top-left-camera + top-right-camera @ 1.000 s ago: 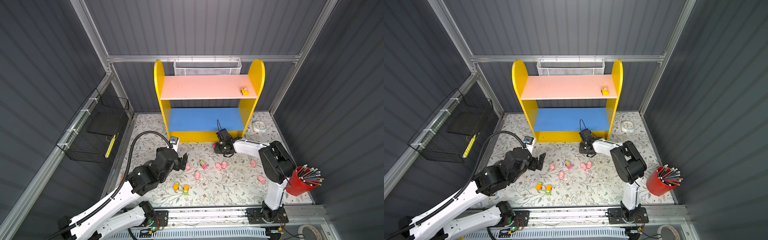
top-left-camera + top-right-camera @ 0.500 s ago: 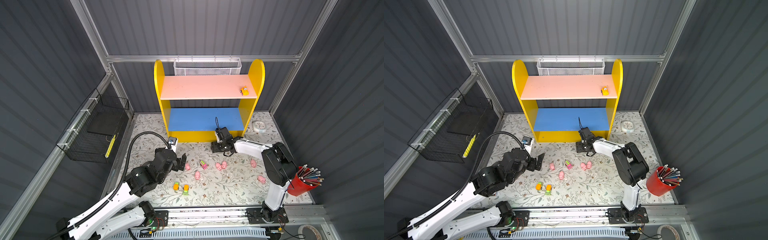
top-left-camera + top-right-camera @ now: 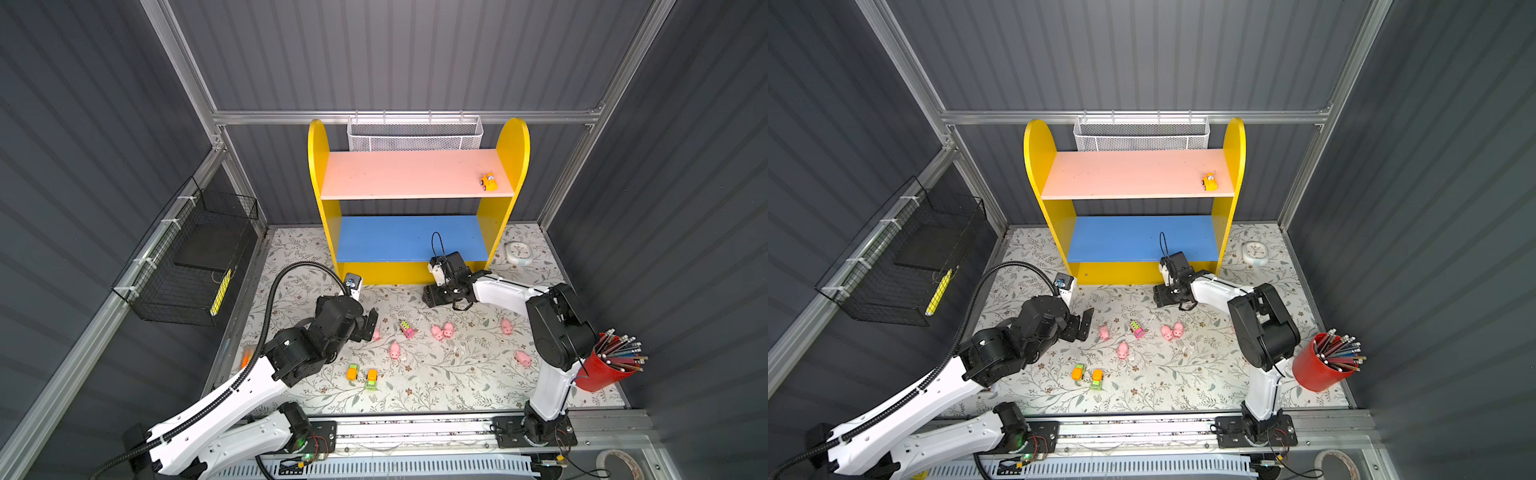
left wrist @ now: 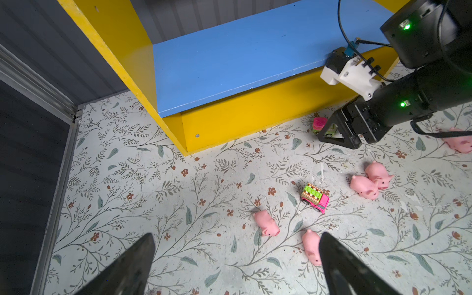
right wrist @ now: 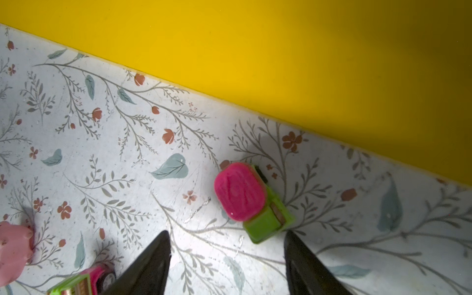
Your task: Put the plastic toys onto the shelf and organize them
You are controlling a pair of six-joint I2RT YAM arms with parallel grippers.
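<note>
The shelf [image 3: 322, 199] stands at the back; one orange toy vehicle [image 3: 489, 181] sits at the right end of its pink upper board, and the blue lower board [image 3: 1142, 237] is bare. My right gripper [image 5: 227, 245] is open, low on the floral mat before the shelf's yellow base. A green vehicle with a pink top [image 5: 251, 201] lies just past its fingertips, untouched. My left gripper [image 4: 236, 245] hangs wide open and empty over the mat, one pink pig [image 4: 311, 246] beside a finger and another pig [image 4: 267, 223] ahead. Several more pigs [image 3: 442, 331], a pink-green truck [image 3: 408, 329] and two orange-green vehicles [image 3: 361, 375] lie scattered.
A red cup of pencils [image 3: 606, 365] stands at the right by the right arm's base. A round white clock [image 3: 519, 252] lies right of the shelf. A black wire basket [image 3: 195, 257] hangs on the left wall, a white mesh basket [image 3: 415, 133] behind the shelf.
My right gripper's jaws have opened wider and it has shifted slightly left along the shelf's base. The left arm has barely moved.
</note>
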